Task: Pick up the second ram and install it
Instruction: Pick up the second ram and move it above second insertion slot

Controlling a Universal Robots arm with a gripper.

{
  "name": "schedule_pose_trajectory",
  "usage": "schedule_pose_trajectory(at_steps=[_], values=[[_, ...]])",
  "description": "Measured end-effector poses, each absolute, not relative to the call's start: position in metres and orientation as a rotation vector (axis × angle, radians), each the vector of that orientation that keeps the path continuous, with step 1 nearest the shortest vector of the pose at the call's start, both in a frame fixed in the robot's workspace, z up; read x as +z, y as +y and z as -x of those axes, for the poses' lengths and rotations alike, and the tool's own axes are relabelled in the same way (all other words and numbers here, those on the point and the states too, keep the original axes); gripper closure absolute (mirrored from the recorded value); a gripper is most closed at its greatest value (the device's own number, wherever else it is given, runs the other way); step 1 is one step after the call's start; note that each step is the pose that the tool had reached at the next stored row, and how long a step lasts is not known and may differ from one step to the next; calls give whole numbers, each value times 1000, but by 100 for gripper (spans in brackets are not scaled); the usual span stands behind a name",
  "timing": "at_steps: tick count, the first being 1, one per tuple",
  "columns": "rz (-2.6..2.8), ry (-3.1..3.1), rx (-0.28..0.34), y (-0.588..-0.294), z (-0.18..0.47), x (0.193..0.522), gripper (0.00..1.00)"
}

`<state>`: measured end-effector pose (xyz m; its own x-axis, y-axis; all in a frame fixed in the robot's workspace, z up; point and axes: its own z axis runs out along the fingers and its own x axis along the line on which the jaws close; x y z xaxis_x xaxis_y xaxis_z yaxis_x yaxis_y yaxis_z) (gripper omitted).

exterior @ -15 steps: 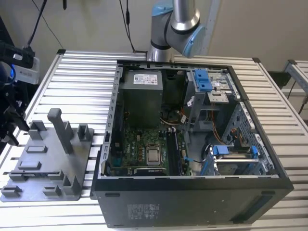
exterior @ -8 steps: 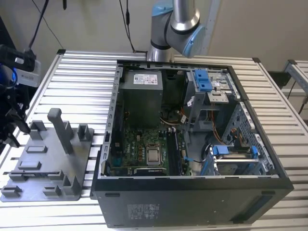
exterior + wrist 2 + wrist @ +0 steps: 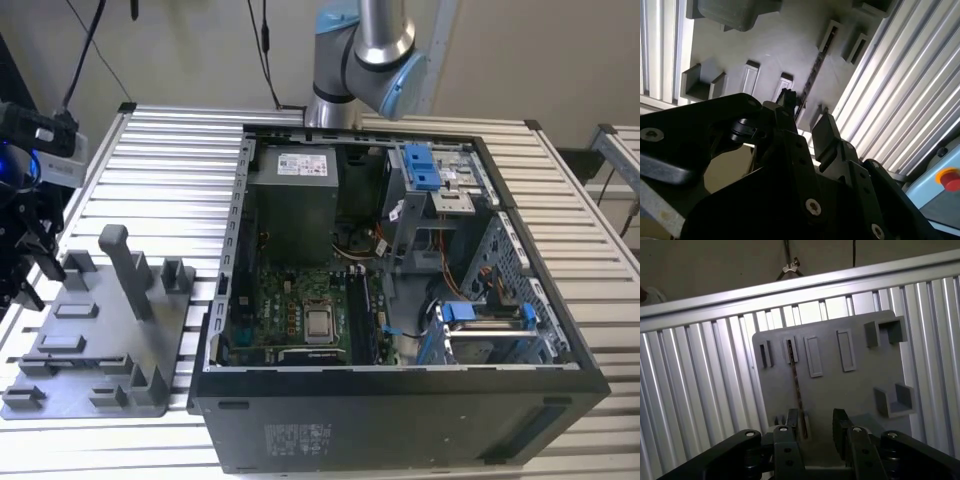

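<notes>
Hovering over holder tray (image 3: 860, 390), end effector (image 3: 816, 424) part open, empty. Second ram (image 3: 795, 382) on edge in tray slot. Pick-up stage, prob.; grasp needs centring on stick.

The worktop (image 3: 150, 170) consists of ribbed bare-metal slats with a bright satin sheen. The holder tray (image 3: 105, 330) is grey plastic, matt and smooth. The claw (image 3: 816, 426) is black with a dull finish; its screw heads (image 3: 853, 430) are bright metal. The second ram (image 3: 796, 385), seen edge-on, is dark and non-reflective. The computer case (image 3: 400, 425) has a black matt outer panel and bare grey sheet metal inside, fitted with glossy blue plastic latches (image 3: 422, 165).
</notes>
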<state>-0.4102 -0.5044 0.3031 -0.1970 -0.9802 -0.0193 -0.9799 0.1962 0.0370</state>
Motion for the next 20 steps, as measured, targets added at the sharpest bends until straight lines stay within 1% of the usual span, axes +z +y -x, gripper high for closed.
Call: schedule_pose_trajectory(at_steps=[20], values=[[-1985,-2423,-64,-504,410,290,58]])
